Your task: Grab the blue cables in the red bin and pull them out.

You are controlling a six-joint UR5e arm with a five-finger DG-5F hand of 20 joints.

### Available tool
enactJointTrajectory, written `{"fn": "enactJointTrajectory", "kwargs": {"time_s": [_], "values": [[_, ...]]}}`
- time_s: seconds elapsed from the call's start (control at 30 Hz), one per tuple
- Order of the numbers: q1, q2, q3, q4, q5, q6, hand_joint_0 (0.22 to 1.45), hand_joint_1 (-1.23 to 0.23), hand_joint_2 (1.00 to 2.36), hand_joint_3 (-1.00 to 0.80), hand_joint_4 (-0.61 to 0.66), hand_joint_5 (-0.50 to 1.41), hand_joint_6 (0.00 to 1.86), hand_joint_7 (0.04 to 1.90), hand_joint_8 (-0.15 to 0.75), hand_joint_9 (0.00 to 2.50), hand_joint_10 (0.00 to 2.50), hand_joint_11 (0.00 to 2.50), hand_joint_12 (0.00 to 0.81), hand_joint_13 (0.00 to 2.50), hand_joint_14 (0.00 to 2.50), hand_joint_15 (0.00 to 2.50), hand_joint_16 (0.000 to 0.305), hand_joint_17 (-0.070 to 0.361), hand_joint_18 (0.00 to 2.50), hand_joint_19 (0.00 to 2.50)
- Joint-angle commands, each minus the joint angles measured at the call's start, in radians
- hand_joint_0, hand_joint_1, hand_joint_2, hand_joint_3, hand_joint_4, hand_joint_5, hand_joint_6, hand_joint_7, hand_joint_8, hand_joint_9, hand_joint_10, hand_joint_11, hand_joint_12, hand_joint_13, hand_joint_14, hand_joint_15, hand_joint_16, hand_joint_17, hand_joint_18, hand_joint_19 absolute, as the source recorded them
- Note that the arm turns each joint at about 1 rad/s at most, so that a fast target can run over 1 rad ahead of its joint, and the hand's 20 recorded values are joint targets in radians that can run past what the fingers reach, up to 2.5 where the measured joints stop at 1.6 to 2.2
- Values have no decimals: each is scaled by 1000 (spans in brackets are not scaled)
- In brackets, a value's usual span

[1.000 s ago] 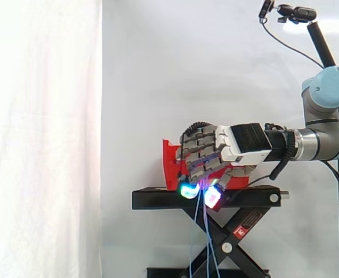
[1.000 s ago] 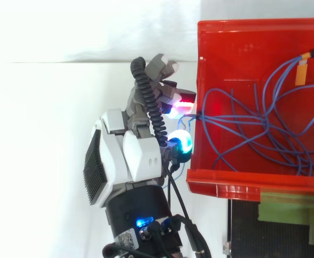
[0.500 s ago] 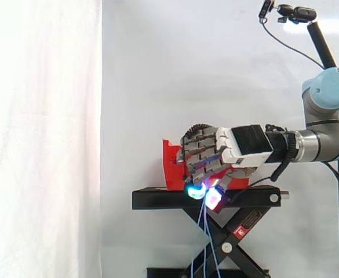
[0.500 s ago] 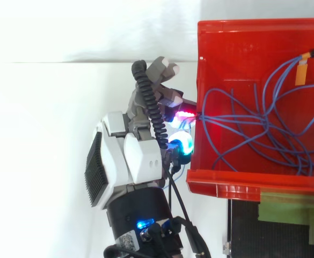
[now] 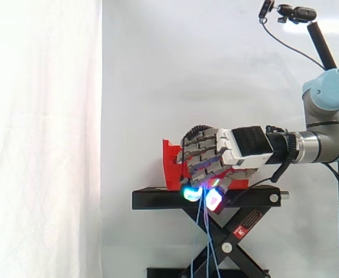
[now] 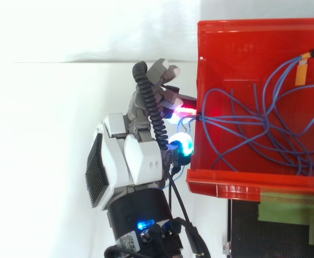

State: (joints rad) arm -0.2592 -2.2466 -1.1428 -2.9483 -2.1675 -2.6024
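Fingers have drawn in a touch over the last second, the red-lit pad closing toward the cyan pad (image 6: 180,144); the arm itself has barely shifted. From above, I see the hand (image 6: 132,161) sitting just left of the bin (image 6: 242,43), outside it and hard against its left wall. The fingers are curled down with the thumb under them, closed on the cables (image 6: 253,129) where a few strands cross that wall.

Most of the cable lies inside the bin as a loose tangle of loops spread toward the right, one strand with an orange tag (image 6: 302,67) near the far right corner. From the side, thin blue strands hang from between the glowing pads (image 5: 214,200) down in front of the stand (image 5: 157,200). I think at least two strands are in the grip, but they are too fine there for me to be sure.

I judge these cables to be light, limp and slick. They give no resistance to bending and can slide through a loose pinch. The loops overlap, so a pull may bring the whole bundle or snag it on the wall, and the light bin could be dragged along. The best hold is where it is now: several strands bunched at the wall, squeezed firmly between pads and thumb.
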Motion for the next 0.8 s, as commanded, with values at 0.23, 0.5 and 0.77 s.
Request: {"fn": "enactJointTrajectory", "kwargs": {"time_s": [0.23,0.5,0.77], "values": [[0,1,0,-3,0,0,809,-959,1000,-1000,65,874,6,751,233,897,21,1174,339,683,22,559,43,96,482,403],[0,-1,0,-1,0,0,811,-957,1000,-1000,47,916,3,819,234,909,21,1181,340,686,22,556,43,96,487,403],[0,-1,0,0,0,0,848,-891,1000,-1000,30,885,414,741,225,931,21,1190,333,701,20,551,41,93,498,400]]}}
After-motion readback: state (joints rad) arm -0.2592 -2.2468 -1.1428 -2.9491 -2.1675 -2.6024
